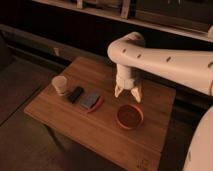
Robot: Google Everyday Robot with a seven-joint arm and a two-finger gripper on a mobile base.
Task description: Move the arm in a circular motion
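Observation:
The arm (165, 62) is large, glossy and white, with small dark holes. It reaches in from the right, and its rounded elbow (127, 50) bends down over the wooden table (65, 117). The gripper (127, 93) points straight down, well above the table's back middle. Its two cream-tipped fingers (118, 91) stand apart with nothing between them. It hangs just behind and above a red bowl (130, 116).
On the table's left stand a pale cup (60, 85), a small black object (76, 94) and a grey-blue item on a red dish (91, 102). A dark wall and a shelf (150, 20) run behind the table. Dark floor lies to the left.

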